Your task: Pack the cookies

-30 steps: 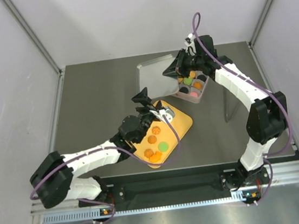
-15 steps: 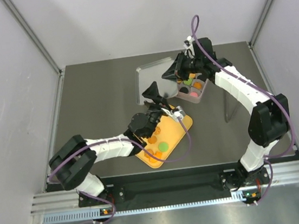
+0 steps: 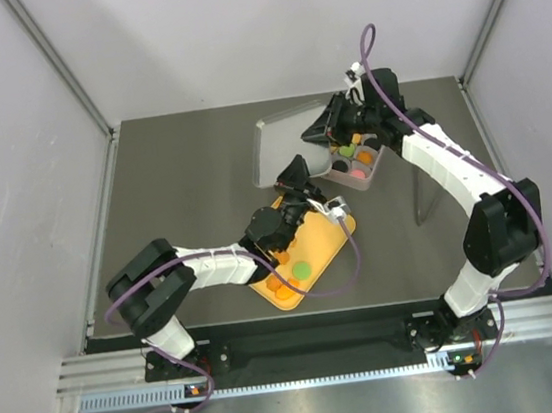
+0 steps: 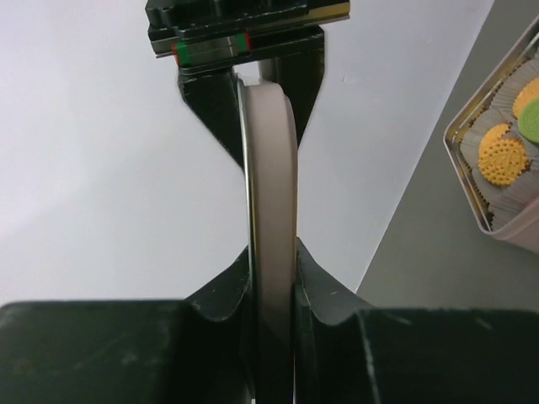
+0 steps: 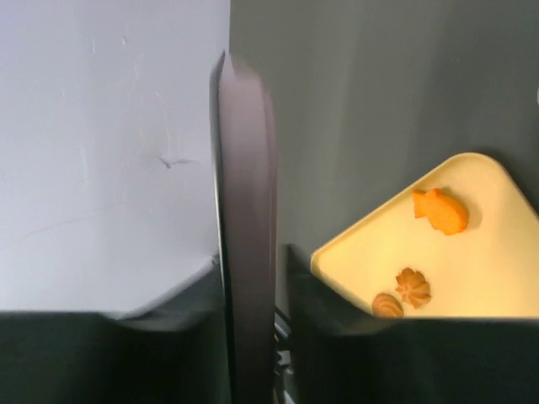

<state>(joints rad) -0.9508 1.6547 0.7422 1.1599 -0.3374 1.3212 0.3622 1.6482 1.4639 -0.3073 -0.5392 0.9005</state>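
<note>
A grey metal lid point(image 3: 277, 148) stands tilted on edge above the table, left of the pink tin point(image 3: 345, 179). My left gripper point(image 3: 295, 171) is shut on the lid's near edge; in the left wrist view both fingers press the lid point(image 4: 269, 210). My right gripper point(image 3: 319, 133) straddles the right edge. In the right wrist view the lid point(image 5: 244, 210) rests against one finger, with a gap to the other. Cookies point(image 3: 302, 270) lie on the orange tray point(image 3: 335, 231), and more cookies point(image 3: 348, 149) sit in the tin. The right wrist view shows tray cookies point(image 5: 440, 210).
The tin point(image 4: 472, 181) with an orange cookie point(image 4: 503, 151) sits right of the lid. The tray point(image 5: 472, 269) lies toward the near side of the table. Booth walls enclose the table on three sides. The left gripper point(image 4: 274, 252) faces the right one across the lid.
My left arm swung from over the tray up to the lid's near edge and its jaws closed on it. The right gripper's jaws, earlier clamped on the lid, have loosened.
</note>
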